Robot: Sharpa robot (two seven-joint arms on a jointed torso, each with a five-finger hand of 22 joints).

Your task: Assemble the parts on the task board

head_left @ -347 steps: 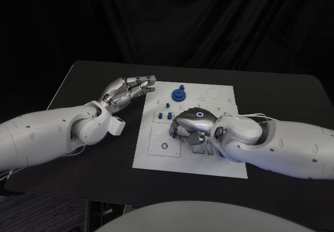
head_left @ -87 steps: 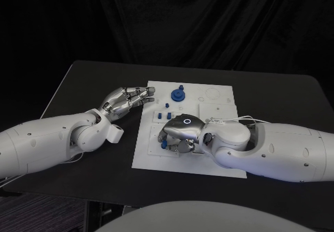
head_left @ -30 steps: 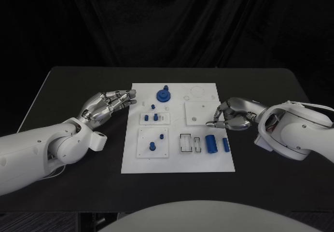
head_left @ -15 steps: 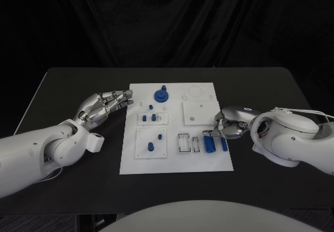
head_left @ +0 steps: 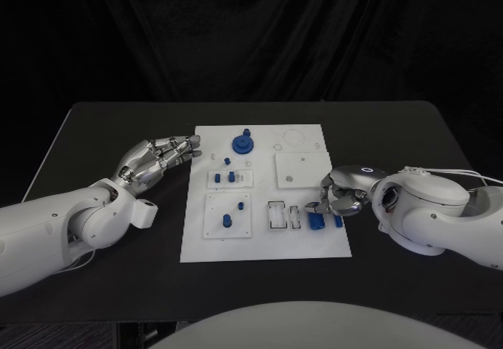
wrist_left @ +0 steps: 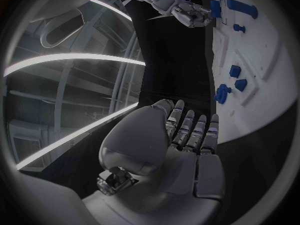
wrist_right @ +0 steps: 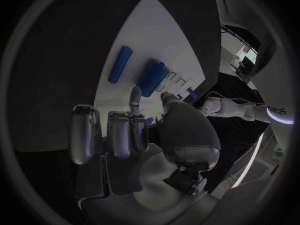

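Watching from the console: the white rectangular task board (head_left: 267, 236) lies mid-table, long axis running from the near edge to the far edge. As I judge it, the job is partly done. A round blue gear-like part (head_left: 243, 144) stands near the board's far-left corner, small blue pegs (head_left: 224, 177) sit in the left-hand plate in front of it, and two more (head_left: 227, 217) in the plate toward the near-left. Two blue cylindrical bars (head_left: 317, 220) lie near the board's right edge, side by side, long axes pointing near-to-far like the board itself. The white outlined slots (head_left: 278, 215) just left of them look unfilled, and the far-right recesses hold nothing blue, so several placements remain.

My right hand (head_left: 337, 200) hangs over the right edge, fingers curled down toward the bars; the right wrist view shows the bars (wrist_right: 152, 77) beyond the fingertips, apparently apart from them, nothing gripped. My left hand (head_left: 157, 157) hovers beside the board's left edge, fingers straight and loosely together, holding nothing.
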